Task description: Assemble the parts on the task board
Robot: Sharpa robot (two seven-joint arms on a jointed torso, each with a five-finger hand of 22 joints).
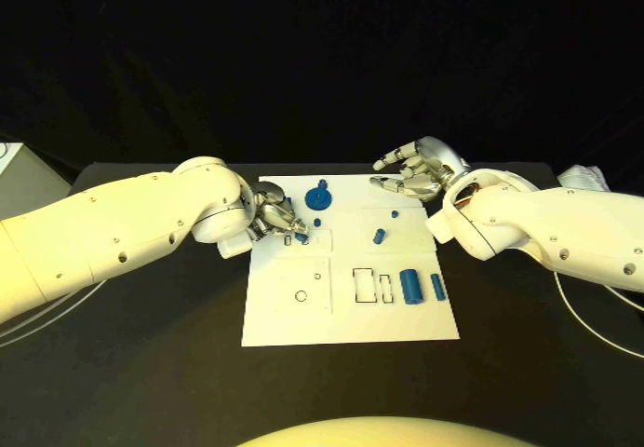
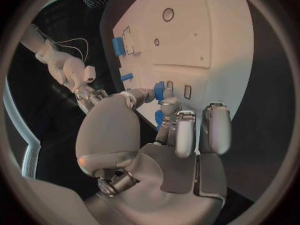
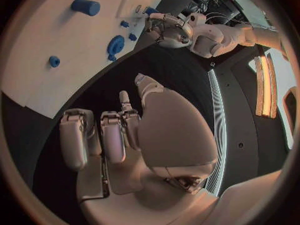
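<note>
The white task board [image 1: 342,317] lies in the middle of the black table. At its left edge, my left hand [image 1: 275,219] pinches a small blue part [image 2: 159,90] between thumb and a finger, low over the board [image 2: 194,40]. My right hand [image 1: 416,172] hovers off the board's far right corner, its fingers [image 3: 112,135] loosely apart with nothing in them. A round blue part [image 1: 318,197] sits near the far edge, a small blue peg [image 1: 380,235] at mid-board, and two blue cylinders [image 1: 412,286] at the right, beside outlined slots [image 1: 364,284].
A white box [image 1: 14,168] stands at the table's far left and a pale object [image 1: 586,175] at the far right. Cables trail along both sides. The near half of the board [image 3: 37,85] carries printed outlines and a small hole [image 1: 301,296].
</note>
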